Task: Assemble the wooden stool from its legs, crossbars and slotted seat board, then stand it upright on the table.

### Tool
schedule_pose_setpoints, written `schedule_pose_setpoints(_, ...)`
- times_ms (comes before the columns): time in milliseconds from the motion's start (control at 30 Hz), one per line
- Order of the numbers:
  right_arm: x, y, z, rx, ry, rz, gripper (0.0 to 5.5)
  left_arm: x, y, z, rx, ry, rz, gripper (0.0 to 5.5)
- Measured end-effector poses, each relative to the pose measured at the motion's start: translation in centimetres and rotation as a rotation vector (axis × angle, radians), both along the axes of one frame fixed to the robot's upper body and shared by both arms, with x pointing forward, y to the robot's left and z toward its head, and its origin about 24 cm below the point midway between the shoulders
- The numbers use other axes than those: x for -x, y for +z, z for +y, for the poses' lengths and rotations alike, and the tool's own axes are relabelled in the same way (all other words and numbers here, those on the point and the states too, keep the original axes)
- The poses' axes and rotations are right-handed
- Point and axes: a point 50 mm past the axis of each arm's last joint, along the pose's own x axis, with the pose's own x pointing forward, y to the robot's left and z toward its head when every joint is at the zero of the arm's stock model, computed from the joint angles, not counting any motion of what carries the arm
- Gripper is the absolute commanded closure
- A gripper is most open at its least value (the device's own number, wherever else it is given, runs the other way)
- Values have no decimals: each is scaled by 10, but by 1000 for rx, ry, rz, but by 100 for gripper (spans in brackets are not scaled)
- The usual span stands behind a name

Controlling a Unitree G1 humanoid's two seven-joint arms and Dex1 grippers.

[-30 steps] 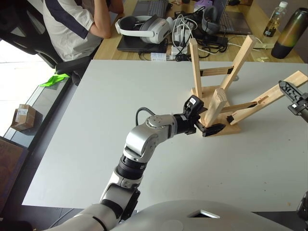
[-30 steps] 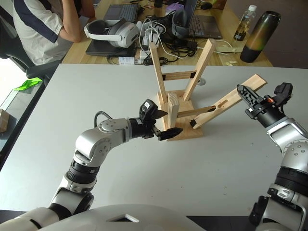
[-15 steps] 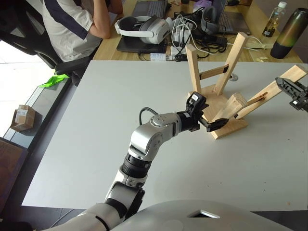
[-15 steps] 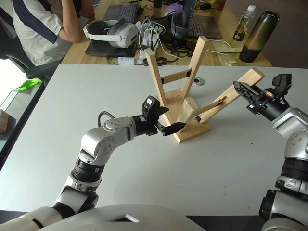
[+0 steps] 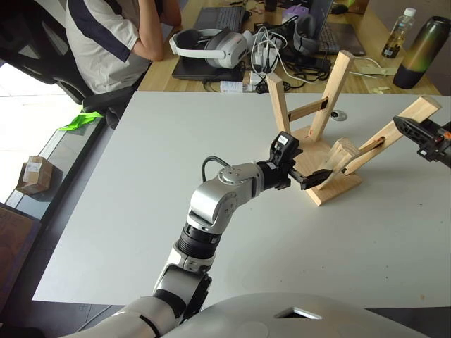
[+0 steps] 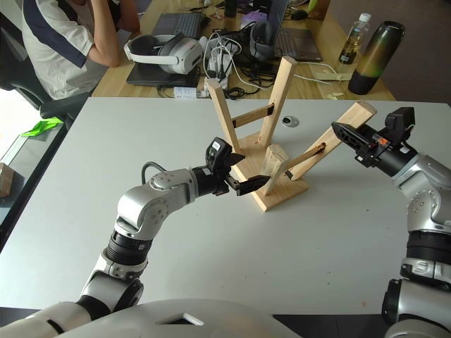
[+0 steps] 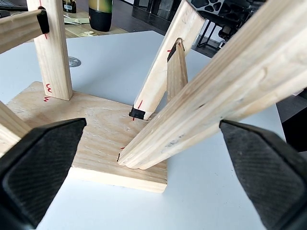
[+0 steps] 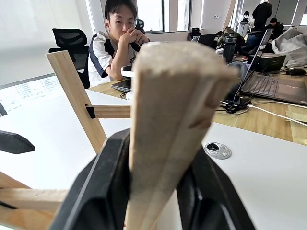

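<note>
**Upturned stool between two claws**

We found the wooden stool [image 6: 271, 151] upside down in the upper middle of the head views. Its seat board [image 6: 285, 195] lay on the white table [image 6: 232, 282] and its legs pointed up. The left gripper [image 5: 309, 169] sat at the board's near-left corner with its fingers spread wide. In the left wrist view the near leg [image 7: 201, 96] rose between the two black pads [image 7: 41, 163], and we could not tell whether either pad touched it. The right gripper [image 6: 350, 136], at the upper right, was clamped on the top end of the outer leg [image 8: 177, 96], which slanted away to the right. A crossbar [image 6: 250, 115] joined the two rear legs.
</note>
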Motion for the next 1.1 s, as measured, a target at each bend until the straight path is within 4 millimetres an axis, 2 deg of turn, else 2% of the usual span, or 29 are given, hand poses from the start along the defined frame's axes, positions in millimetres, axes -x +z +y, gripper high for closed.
schedule_pose_setpoints(367,-8,-3,8,42,-15,-69,432,0,0,0,1,7,1,34)
schedule_pose_setpoints(433,-9,-5,8,67,-22,-77,361,-1,1,0,3,11,0,34)
schedule_pose_setpoints(467,-10,-9,9,133,-22,-60,346,-1,2,-1,9,17,-4,34)
schedule_pose_setpoints(500,-8,-24,11,206,-13,-8,328,-2,4,-1,14,24,-9,34)
schedule_pose_setpoints(600,-14,-18,13,390,18,-10,282,-6,5,3,19,61,-10,34)
schedule_pose_setpoints(733,-19,-12,13,488,24,-12,222,-9,11,2,49,95,-21,34)
schedule_pose_setpoints(833,-24,-19,19,469,-40,-54,208,-13,18,4,64,115,-41,34)
schedule_pose_setpoints(967,-26,-37,31,292,-194,-145,208,-18,24,7,111,168,-83,34)
schedule_pose_setpoints(1100,-30,-33,34,140,-281,-120,208,-18,25,3,130,166,-109,34)
